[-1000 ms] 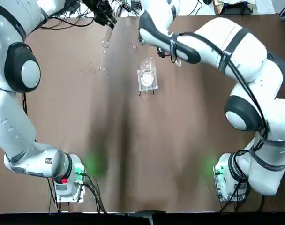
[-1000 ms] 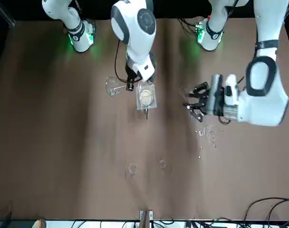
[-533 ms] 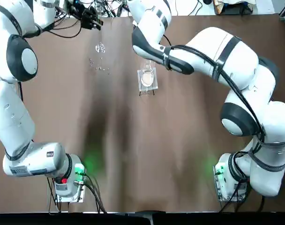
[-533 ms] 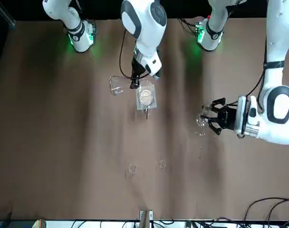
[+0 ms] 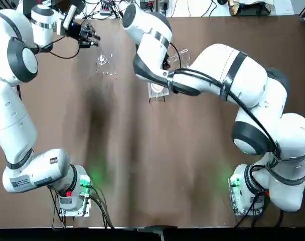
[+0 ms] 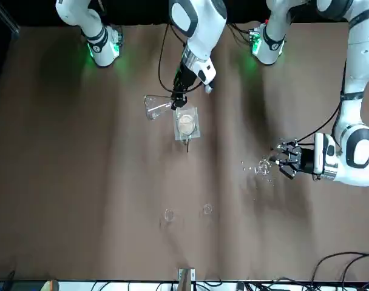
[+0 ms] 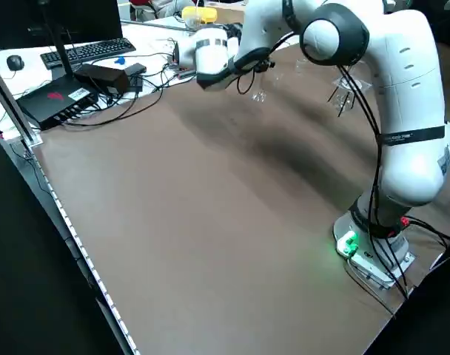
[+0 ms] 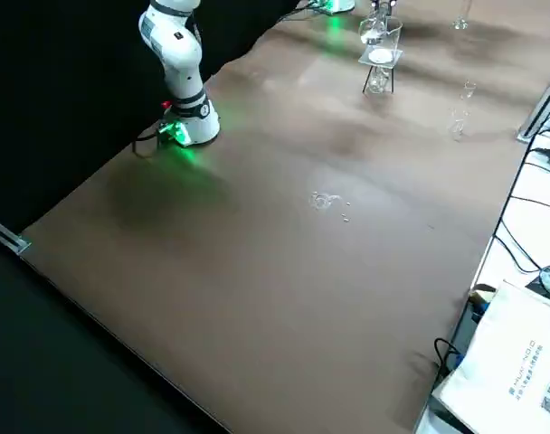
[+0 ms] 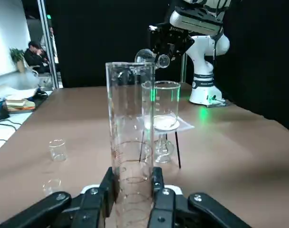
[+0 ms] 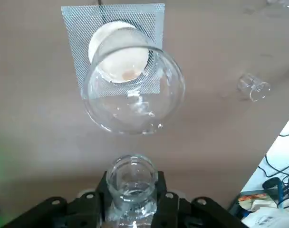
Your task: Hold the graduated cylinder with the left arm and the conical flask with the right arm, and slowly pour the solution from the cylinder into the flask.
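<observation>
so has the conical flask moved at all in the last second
Yes. In the front view the conical flask, gripped by the right gripper, has shifted slightly sideways toward the beaker stand: it was beside the stand, now it sits a little closer to it.

White-grey arms (image 5: 243, 75), black cables

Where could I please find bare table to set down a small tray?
The table is bare between the arm bases and the beaker stand. It is crowded around that stand, and where the left gripper holds the graduated cylinder.
</observation>
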